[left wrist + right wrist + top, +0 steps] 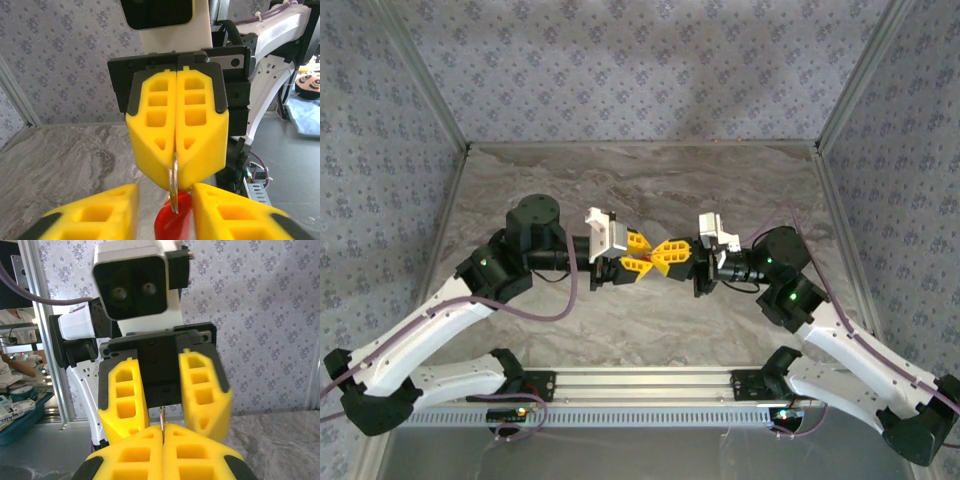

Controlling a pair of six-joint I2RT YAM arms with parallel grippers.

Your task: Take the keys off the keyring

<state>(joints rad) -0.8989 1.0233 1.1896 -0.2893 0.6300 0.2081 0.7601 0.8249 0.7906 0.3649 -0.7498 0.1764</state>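
Both arms reach in from near bench (620,190) edge, elbows out, wrists level, tips meeting above bench centre. Right pincer (176,172) closed, nipping metal loop (173,192) of keyring (653,262), held in air. Left pincer (642,262) fingers apart, one each side of red tag (172,225); gap visible on one side.

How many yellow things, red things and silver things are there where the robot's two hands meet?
yellow fingers: 4
red tag: 1
silver ring: 1
Total: 6
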